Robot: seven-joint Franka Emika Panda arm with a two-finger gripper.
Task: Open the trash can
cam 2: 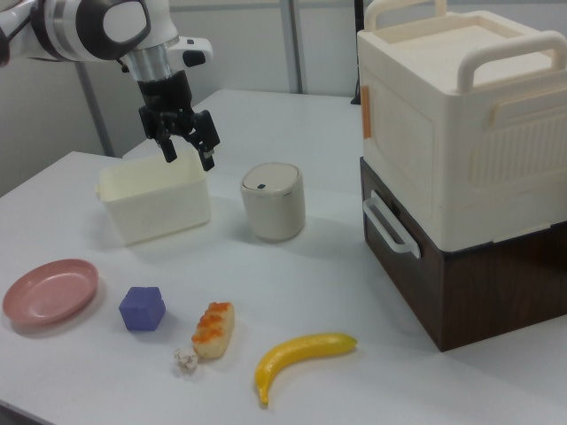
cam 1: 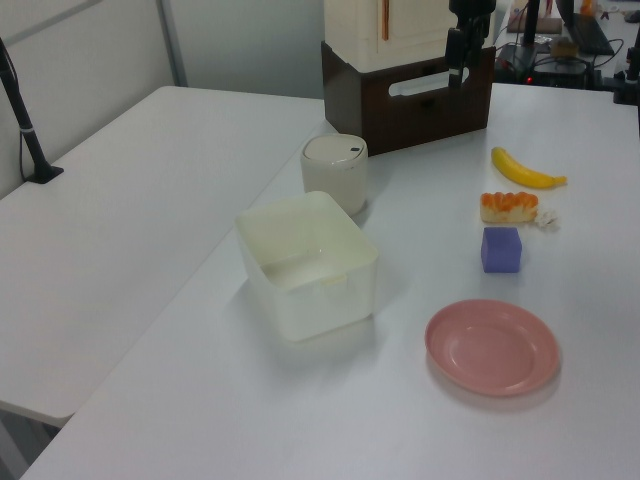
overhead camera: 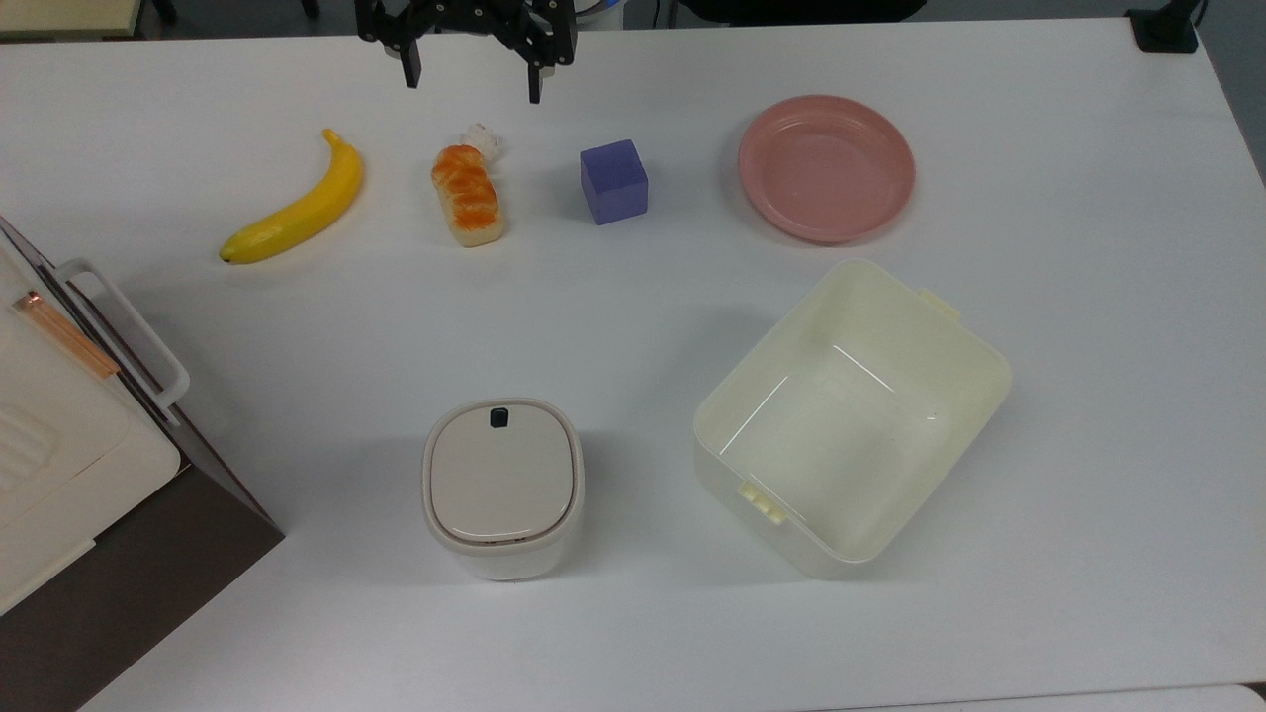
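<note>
Trash can (overhead camera: 502,487) sits lid shut, nr the table's (overhead camera: 633,623) front edge in top view, betw. the big appliance (overhead camera: 59,435) & cream tub (overhead camera: 851,415). Gripper (overhead camera: 473,84) hangs over the far edge w/ 2 fingers apart, holding nothing, well away from the can.

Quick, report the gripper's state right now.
Gripper: open, holding nothing, up in the air, apart from the trash can, whose lid is shut.
</note>
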